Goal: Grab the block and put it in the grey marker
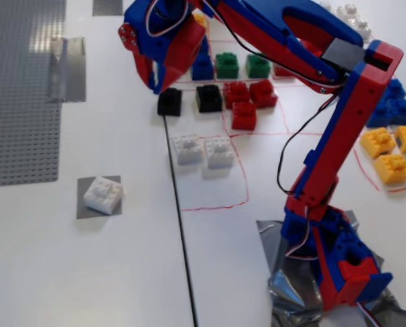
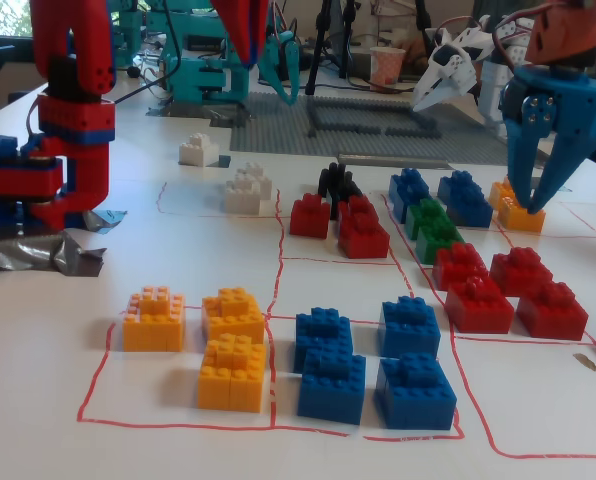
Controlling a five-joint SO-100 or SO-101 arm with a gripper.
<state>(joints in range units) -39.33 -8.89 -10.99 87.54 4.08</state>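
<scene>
My gripper (image 1: 157,80) hung at the top of a fixed view, red and blue, above the black bricks (image 1: 189,100). From here I couldn't tell if the jaws were parted or closed; nothing showed between them. In the other fixed view only a red tip (image 2: 246,30) poked in from the top edge, too cropped to read.

The block (image 1: 103,194) sat well apart from the gripper, down and to the left in that view, on the far side of the black line (image 1: 179,218). It was a white studded brick resting on the grey marker (image 1: 84,208), slightly turned, within the patch. In the other fixed view I saw the same block (image 2: 199,150) far back on the table, with a sliver of dark patch beside it.

Two more white bricks (image 1: 203,150) lay side by side, touching, inside a red-outlined cell just right of the black line, between gripper and block in height. Red bricks (image 1: 247,102) clustered right of the black ones, green bricks (image 1: 242,65) and a blue brick (image 1: 202,67) behind them. Yellow bricks (image 1: 392,151) sat at the right edge.

The arm (image 1: 339,150) ran down to its base (image 1: 339,266), which stood on crumpled shiny tape (image 1: 288,286). A grey studded baseplate (image 1: 19,95) filled the upper left. A separate teal gripper (image 2: 543,150) hung over a yellow brick (image 2: 518,210) in the other fixed view.
</scene>
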